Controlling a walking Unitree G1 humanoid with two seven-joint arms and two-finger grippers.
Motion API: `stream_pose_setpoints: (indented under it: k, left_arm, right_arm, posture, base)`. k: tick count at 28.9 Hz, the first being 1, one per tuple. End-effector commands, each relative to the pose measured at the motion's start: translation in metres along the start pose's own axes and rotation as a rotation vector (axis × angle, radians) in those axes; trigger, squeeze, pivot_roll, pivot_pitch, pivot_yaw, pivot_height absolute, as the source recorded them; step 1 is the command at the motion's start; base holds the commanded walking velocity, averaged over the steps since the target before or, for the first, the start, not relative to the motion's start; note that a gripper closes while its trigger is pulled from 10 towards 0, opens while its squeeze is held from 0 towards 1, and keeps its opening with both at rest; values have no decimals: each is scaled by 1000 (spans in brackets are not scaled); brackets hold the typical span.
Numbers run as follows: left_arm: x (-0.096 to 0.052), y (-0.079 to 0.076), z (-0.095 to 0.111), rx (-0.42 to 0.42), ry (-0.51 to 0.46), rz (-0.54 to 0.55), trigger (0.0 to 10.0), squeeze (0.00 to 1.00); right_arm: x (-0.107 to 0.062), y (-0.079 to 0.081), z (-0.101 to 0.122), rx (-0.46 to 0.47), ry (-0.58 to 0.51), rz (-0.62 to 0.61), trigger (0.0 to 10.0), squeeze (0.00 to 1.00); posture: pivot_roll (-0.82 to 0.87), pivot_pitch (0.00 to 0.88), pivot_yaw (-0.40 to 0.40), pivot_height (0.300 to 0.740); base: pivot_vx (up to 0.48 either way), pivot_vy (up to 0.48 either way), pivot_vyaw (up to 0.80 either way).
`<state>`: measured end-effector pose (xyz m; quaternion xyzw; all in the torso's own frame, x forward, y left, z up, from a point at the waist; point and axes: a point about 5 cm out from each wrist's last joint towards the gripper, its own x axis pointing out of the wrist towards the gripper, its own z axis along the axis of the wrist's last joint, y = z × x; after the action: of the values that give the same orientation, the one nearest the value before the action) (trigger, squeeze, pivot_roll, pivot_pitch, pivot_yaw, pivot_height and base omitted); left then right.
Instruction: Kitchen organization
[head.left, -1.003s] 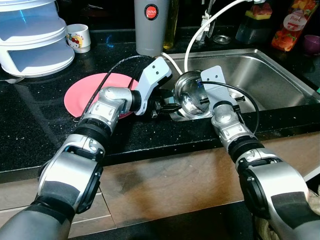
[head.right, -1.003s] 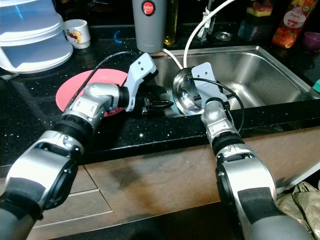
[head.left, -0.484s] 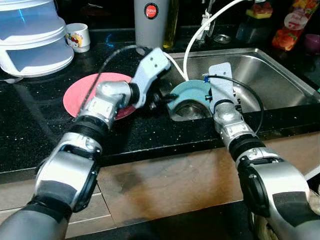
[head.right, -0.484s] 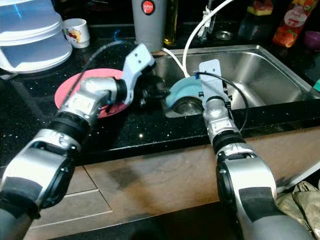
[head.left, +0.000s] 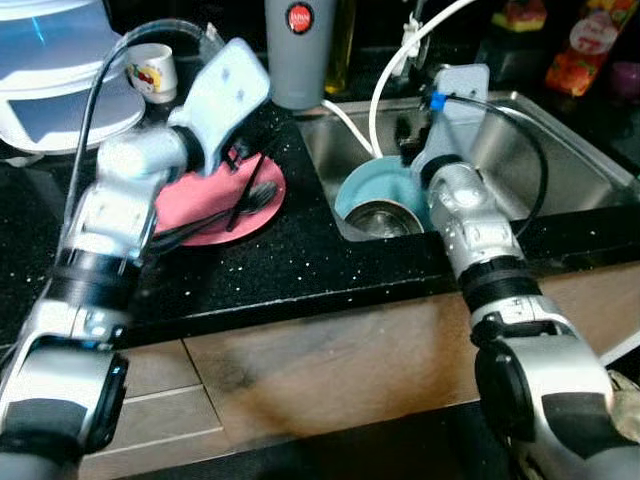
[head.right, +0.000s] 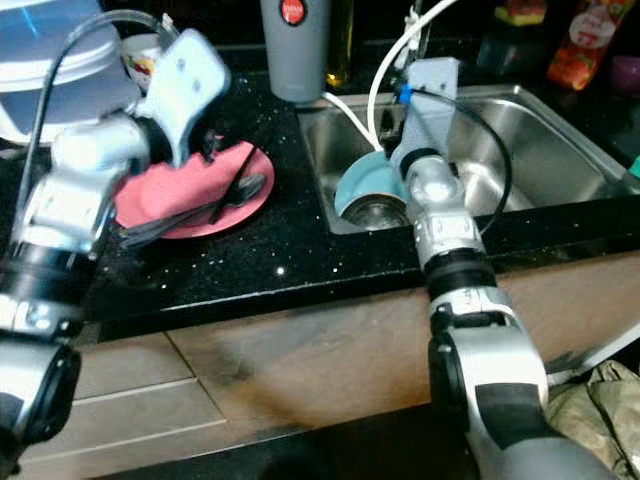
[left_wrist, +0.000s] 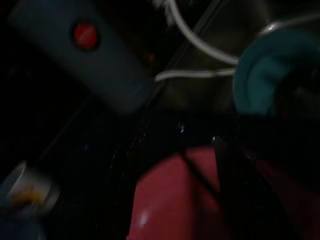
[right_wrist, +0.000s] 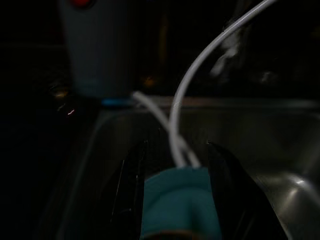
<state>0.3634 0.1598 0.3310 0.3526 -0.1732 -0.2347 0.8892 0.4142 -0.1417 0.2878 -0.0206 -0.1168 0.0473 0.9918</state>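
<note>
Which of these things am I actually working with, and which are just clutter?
In play: teal bowl in sink; pink plate and black spoon below left gripper.
Clutter: grey tumbler, mug, white container, juice carton.

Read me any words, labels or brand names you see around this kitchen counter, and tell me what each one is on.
Grey cylindrical container: round red label with white lettering, too blurred to read.
White mug: colourful cartoon print, no legible words.
Orange-red packet at the back right: printed label, too small and blurred to read.
Nothing here can be quoted with confidence.
</note>
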Motion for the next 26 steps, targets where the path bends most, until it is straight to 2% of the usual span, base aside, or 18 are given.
stream_pose_setpoints:
  k: [1, 2, 4, 6, 11, 14, 20, 21, 22, 24, 25, 26]
  left_arm:
    - [-6, 1, 2, 20, 15, 30, 10000, 0]
    - [-17, 2, -4, 16, 44, 68, 10000, 0]
    - [-25, 5, -4, -1, 51, 85, 10000, 0]
    - [-28, 6, -3, -9, 51, 88, 10000, 0]
    - [-38, -2, 1, 61, 80, 46, 10000, 0]
    - [-47, -3, -6, 62, 126, 54, 10000, 0]
    - [-58, 0, -17, -12, 198, 123, 10000, 0]
    - [-64, 6, -23, -85, 232, 200, 10000, 0]
    - [-68, 11, -27, -130, 247, 249, 10000, 267]
    - [-71, 14, -29, -156, 254, 278, 10000, 267]
    - [-84, 20, -37, -180, 290, 338, 10000, 1000]
    - [-92, 24, -39, -171, 306, 361, 10000, 1000]
  right_arm:
    - [-3, 1, -3, 15, 14, 9, 10000, 0]
    - [-5, 4, -8, 39, 32, 10, 10000, 0]
    - [-7, 7, -9, 55, 39, 30, 10000, 0]
    - [-7, 8, -9, 59, 38, 40, 10000, 0]
    - [-12, 7, -9, 74, 43, 68, 10000, 0]
    - [-15, 8, -12, 95, 60, 63, 10000, 0]
    - [-20, 14, -18, 81, 101, 80, 10000, 0]
    - [-21, 17, -20, 69, 116, 94, 10000, 0]
    - [-21, 18, -19, 64, 118, 101, 10000, 0]
    - [-20, 18, -19, 62, 116, 105, 10000, 0]
    - [-21, 18, -19, 55, 120, 103, 10000, 0]
    - [-22, 19, -19, 59, 123, 101, 10000, 0]
  posture:
    - [51, 189, -25, 740]
    - [48, 187, -32, 740]
    - [54, 189, -28, 740]
    - [57, 188, -27, 740]
    - [86, 188, -19, 740]
    - [79, 191, -15, 740]
    - [78, 188, -31, 740]
    - [74, 179, -28, 740]
    - [70, 188, -23, 740]
    - [70, 188, -23, 740]
    - [61, 182, -31, 740]
    - [63, 177, -36, 740]
  base:
    - [0, 0, 0]
    - [0, 0, 0]
    - [0, 0, 0]
    - [0, 0, 0]
    - [0, 0, 0]
    - [0, 0, 0]
    - [0, 0, 0]
    - [0, 0, 0]
    - [0, 0, 0]
    - [0, 0, 0]
    - [0, 0, 0]
    - [0, 0, 0]
